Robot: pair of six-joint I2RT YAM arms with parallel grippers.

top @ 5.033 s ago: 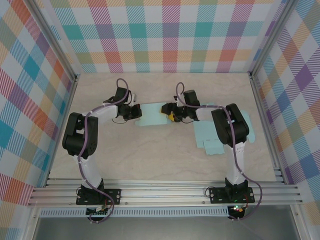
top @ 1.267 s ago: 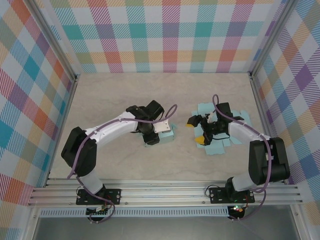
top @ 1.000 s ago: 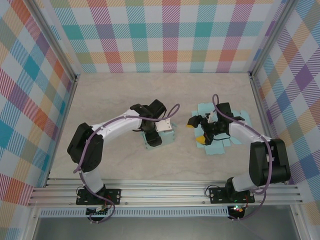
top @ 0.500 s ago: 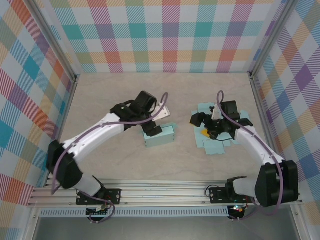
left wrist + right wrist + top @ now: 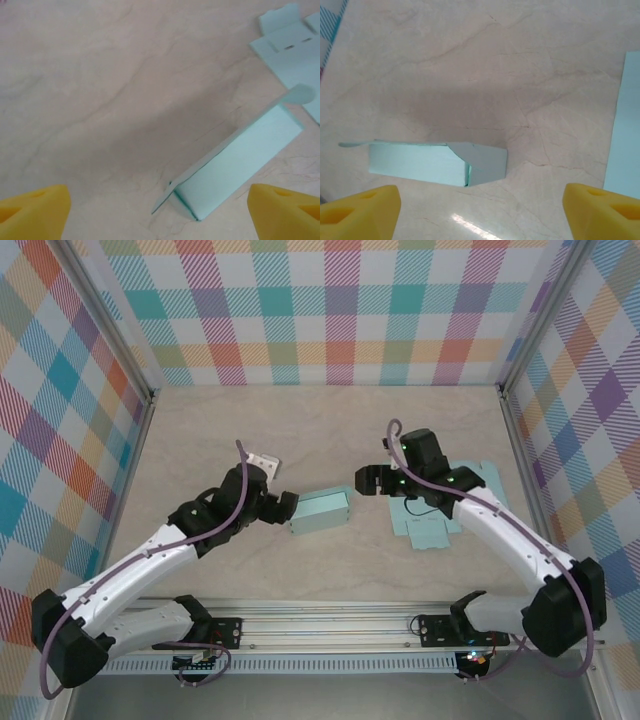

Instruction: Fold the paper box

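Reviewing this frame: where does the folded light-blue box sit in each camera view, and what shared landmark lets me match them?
Top external: folded box mid-table, between the two arms.
Left wrist: box lower right of centre, lying diagonally.
Right wrist: box lower left of centre, lying level.
Shared landmark: flat blue sheets, right of the box from above; upper right corner for the left wrist; right edge for the right wrist.

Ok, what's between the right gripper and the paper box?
Only bare tabletop lies between the right gripper and the paper box, as the top external and right wrist views show.
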